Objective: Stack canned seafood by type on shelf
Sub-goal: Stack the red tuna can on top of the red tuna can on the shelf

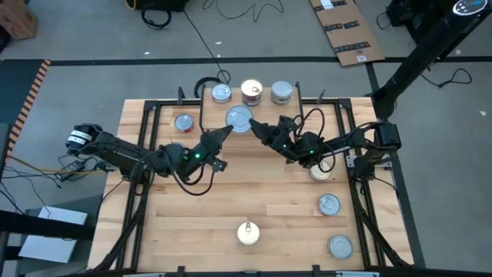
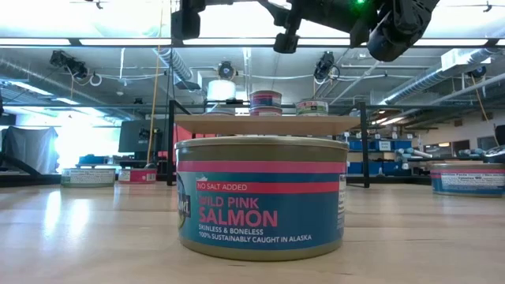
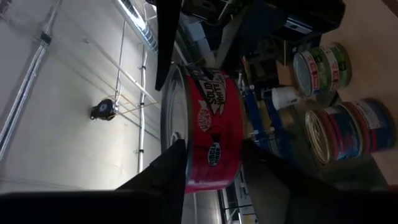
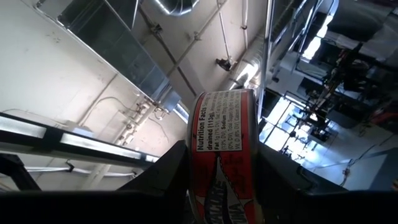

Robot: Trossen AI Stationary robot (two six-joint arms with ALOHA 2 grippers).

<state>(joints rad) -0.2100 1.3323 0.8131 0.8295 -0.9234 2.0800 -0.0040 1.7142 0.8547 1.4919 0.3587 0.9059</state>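
A short red-sided tin (image 1: 240,119) with a silver top hangs level in the air in front of the shelf (image 2: 268,124). Both grippers are shut on it. My left gripper (image 1: 230,128) comes at it from the table's left, my right gripper (image 1: 254,127) from the right. The left wrist view shows its red label (image 3: 211,124), the right wrist view its side wall with the nutrition panel (image 4: 224,137). Tins stand in three spots on the shelf, the middle and right ones in stacks of two. In the low view the held tin is out of the picture. My left gripper pinches the tin across its height: one finger (image 3: 165,174) lies on the silver top face (image 3: 169,124), the other (image 3: 264,171) under the bottom edge (image 3: 239,140). The fingers come nearly level from the table's left. The tin is lifted clear, top up. My right gripper pinches the same tin on the opposite side, one finger (image 4: 165,177) on each flat face, the side wall (image 4: 222,186) between them. The fingers come from the table's right, slanting upward. The tin is clear of table and shelf.
Loose tins lie on the table: two at the left (image 1: 183,121), three along the right side (image 1: 320,171) (image 1: 330,204) (image 1: 340,246), and a blue salmon tin (image 2: 260,197) at the near middle. Black frame rails (image 1: 146,154) run along both table sides.
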